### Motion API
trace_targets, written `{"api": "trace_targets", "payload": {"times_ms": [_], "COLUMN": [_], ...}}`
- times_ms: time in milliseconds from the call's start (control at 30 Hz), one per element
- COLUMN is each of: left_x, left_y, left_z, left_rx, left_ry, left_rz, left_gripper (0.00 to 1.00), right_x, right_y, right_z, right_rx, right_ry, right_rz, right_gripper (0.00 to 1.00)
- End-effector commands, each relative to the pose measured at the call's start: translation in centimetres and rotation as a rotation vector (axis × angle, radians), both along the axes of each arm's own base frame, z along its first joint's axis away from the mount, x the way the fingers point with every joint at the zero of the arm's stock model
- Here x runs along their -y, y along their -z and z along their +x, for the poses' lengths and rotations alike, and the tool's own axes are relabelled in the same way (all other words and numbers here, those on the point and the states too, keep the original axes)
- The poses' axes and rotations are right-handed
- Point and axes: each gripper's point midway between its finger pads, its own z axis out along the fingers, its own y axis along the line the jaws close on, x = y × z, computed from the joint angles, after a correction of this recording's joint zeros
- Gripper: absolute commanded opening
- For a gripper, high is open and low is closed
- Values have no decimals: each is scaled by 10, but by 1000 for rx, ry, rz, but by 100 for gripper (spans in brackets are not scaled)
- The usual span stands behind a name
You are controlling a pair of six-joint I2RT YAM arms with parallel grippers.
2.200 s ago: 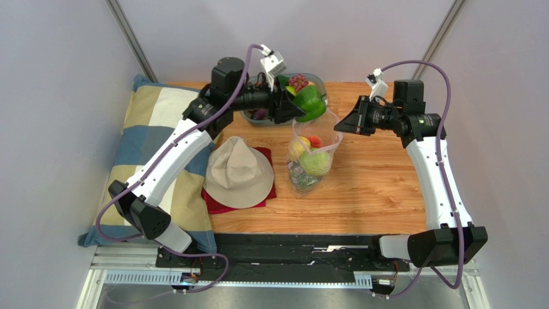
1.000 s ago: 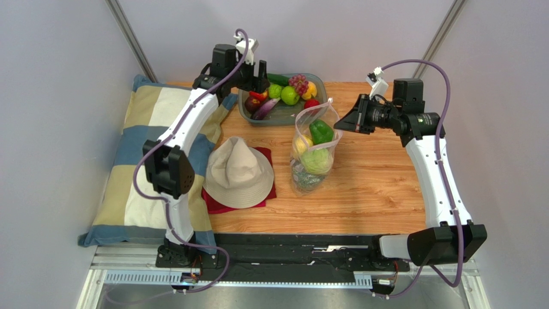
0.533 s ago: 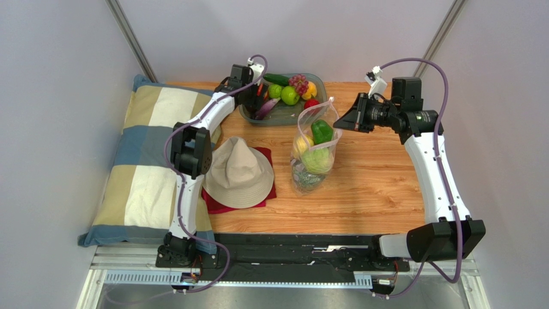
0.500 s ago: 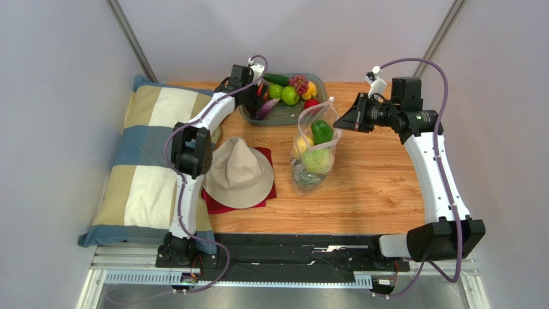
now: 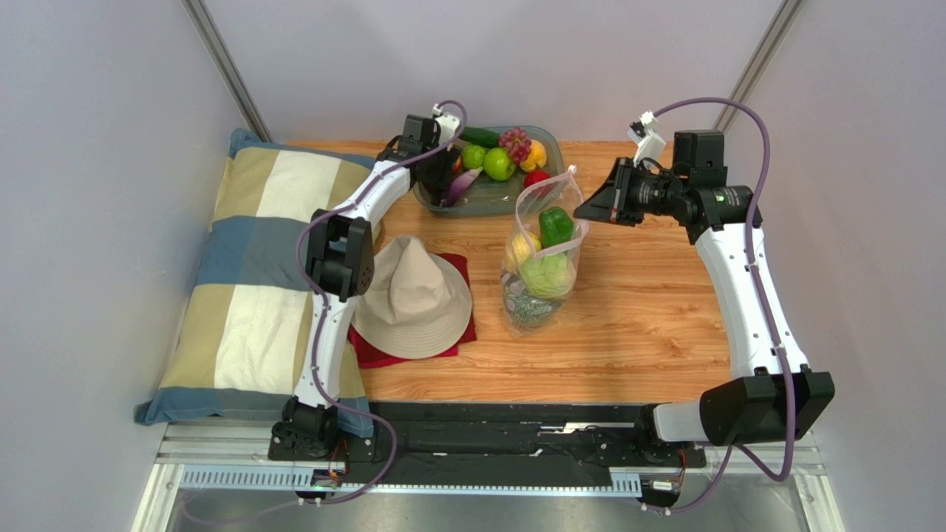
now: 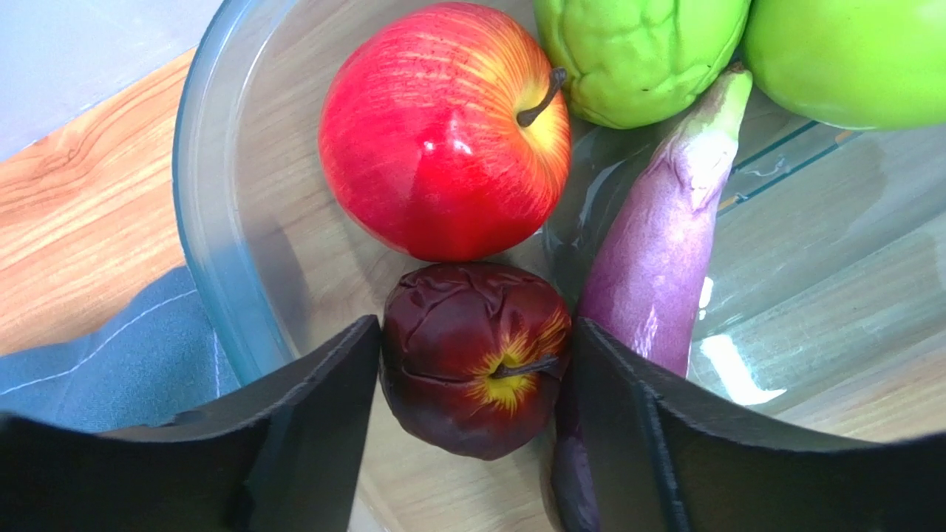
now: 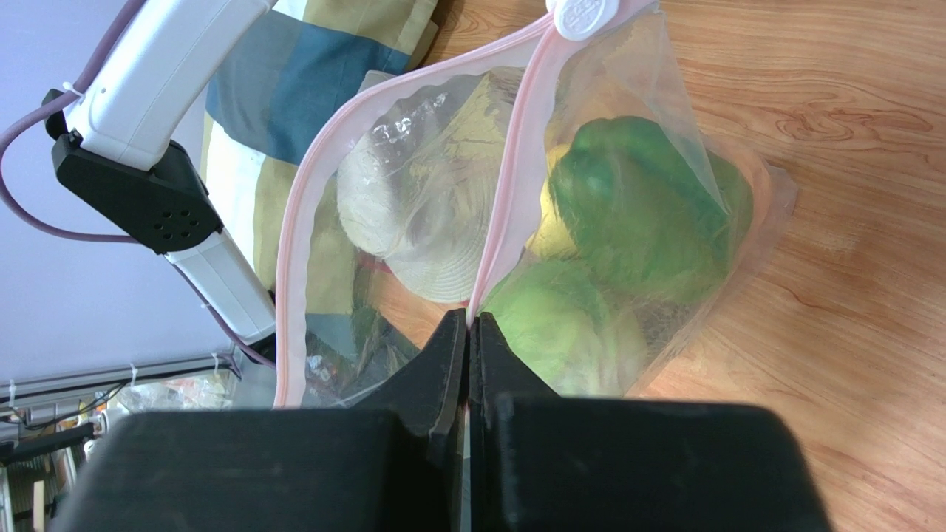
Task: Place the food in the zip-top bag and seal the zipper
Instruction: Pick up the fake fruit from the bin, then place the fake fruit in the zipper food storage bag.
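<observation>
Left claw: the left claw is down inside the bowl. It is spread around the dark red fruit, with one pad at each side. I cannot tell if the pads already press on it.
Right claw: the right claw is clenched on the zipper and holds the mouth lifted and open.
Zip-top bag: the zip-top bag stands on the worktop, just before the bowl. The green pepper lies on top of the food inside.
Handling of the fruit: it is small and round, with wrinkled, shiny skin. I judge it light and firm, but it can slip or roll on the bowl's slick floor.
Where to hold: across its widest middle, where the pads stand now. The red apple touches it behind and the eggplant lies close beside the right pad, so that pad has little room.
Handling of the bag: it is thin, soft film that keeps its form only while it is held at the strip.
Changed since earlier: about two seconds ago the left claw carried the green pepper above the bag. Now the pepper is inside, and the arm has gone to the bowl's left end with its jaws narrowing. The right claw has kept its pinch.
</observation>
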Motion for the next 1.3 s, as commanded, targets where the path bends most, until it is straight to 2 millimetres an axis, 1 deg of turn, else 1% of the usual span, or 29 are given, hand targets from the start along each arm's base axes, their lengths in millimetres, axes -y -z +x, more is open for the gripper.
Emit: {"api": "trace_targets", "payload": {"times_ms": [0,33,100,133,167,233,267,300,333,400,433,467,533,567,600,633,667,700,733,767,800,833,867,900,967,1033,1100,1167,1267], "left_x": [5,5,2,1,0,1,1,3,2,6,7,10,23,30,44,49,66,73,78,94,102,107,122,128,140,155,168,171,171], "left_y": [-18,-17,-32,-28,-54,-70,-101,-114,-142,-166,-193,-208,-248,-262,-281,-304,-317,-327,-346,-353,-355,-365,-367,-361,-363,-352,-336,-318,-291], "left_z": [3,0,-3,-8,-7,-15,-17,-20,-25,-33,-41,-47,-69,-79,-97,-114,-134,-146,-165,-184,-197,-213,-234,-244,-271,-296,-310,-310,-295], "left_rx": [28,20,40,31,82,106,161,179,219,230,256,268,282,285,261,277,263,260,272,242,220,214,174,137,94,46,9,-39,-86], "left_ry": [37,42,42,44,43,51,53,57,58,60,69,85,134,173,227,257,314,337,368,416,446,477,528,548,619,681,720,701,630], "left_rz": [-2,2,4,9,-4,-23,-45,-68,-88,-137,-168,-196,-308,-342,-430,-465,-518,-543,-574,-618,-637,-657,-689,-700,-724,-718,-690,-663,-616], "left_gripper": [64,60,50,45,43,40,39,38,36,35,34,34,33,33,33,33,33,33,33,33,33,33,33,33,34,34,34,40,67], "right_x": [-2,-2,-2,-2,-2,-2,-3,-3,-2,-3,-3,-4,-4,-4,-4,-4,-3,-4,-4,-4,-4,-4,-4,-4,-5,-6,-6,-6,-6], "right_y": [-23,-22,-22,-23,-22,-21,-21,-22,-22,-24,-24,-25,-25,-27,-27,-27,-28,-28,-29,-28,-30,-29,-30,-31,-30,-30,-29,-30,-29], "right_z": [6,6,6,6,5,5,4,3,3,3,3,1,0,0,-1,-1,-2,-2,-2,-2,-2,-1,-1,-1,-2,-2,-2,-4,-4], "right_rx": [86,84,85,86,85,82,84,88,85,89,90,91,90,95,97,96,98,98,99,99,104,98,100,100,100,99,96,99,98], "right_ry": [-6,-10,-9,-10,-9,-11,-13,-14,-14,-14,-13,-12,-14,-12,-12,-13,-11,-12,-11,-12,-11,-14,-14,-14,-17,-19,-20,-20,-21], "right_rz": [4,4,3,4,5,7,8,8,9,14,16,19,22,22,22,21,22,22,24,25,27,28,29,31,32,34,35,35,33], "right_gripper": [0,0,0,0,0,0,0,0,0,0,0,0,0,0,0,0,0,0,0,0,0,0,0,0,0,0,0,0,0]}}
